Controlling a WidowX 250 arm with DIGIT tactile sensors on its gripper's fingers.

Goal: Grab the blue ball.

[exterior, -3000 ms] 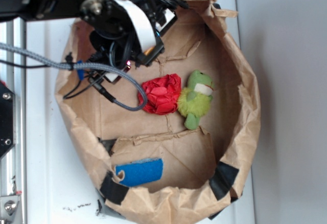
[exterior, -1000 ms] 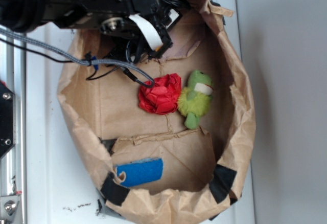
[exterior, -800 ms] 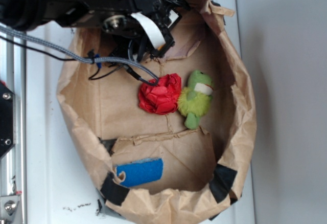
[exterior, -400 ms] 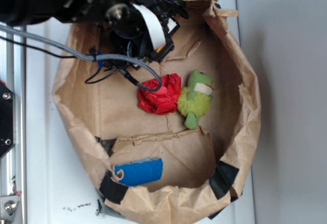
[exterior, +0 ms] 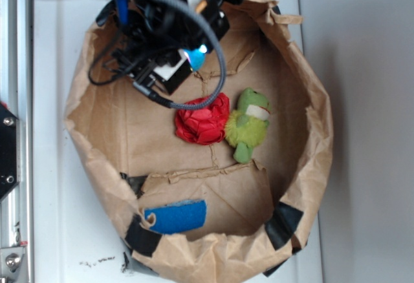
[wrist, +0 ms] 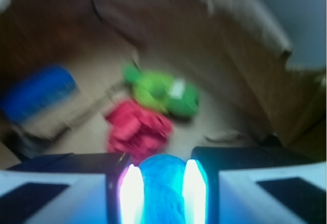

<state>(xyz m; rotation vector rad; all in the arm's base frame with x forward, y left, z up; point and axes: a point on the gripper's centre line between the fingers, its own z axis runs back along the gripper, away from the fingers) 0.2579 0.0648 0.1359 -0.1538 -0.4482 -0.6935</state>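
The gripper [wrist: 163, 193] has its jaws pinching the blue ball [wrist: 162, 188], which sits squarely between the two fingers [wrist: 132, 193] and fills the narrow gap from one glowing inner face to the other (the wrist view is blurred, so the ball's surface texture cannot be made out). In the exterior view only a small teal sliver of the ball [exterior: 196, 55] shows under the dark mass of the arm, at the gripper [exterior: 194, 57], above the floor of the brown paper bag [exterior: 310, 141]. Ahead of the jaws and lower down, on the bag's floor, lies the red paper wad [wrist: 138, 129], apart from the fingertips. Just beyond it, touching its far side, is the green plush toy [wrist: 163, 92]. Off to the left of the jaws and farther away sits the blue block [wrist: 38, 91], near the bag's wall. In the exterior view the wad [exterior: 202, 119] and the toy [exterior: 248, 125] lie side by side, the block [exterior: 176, 217] well apart.
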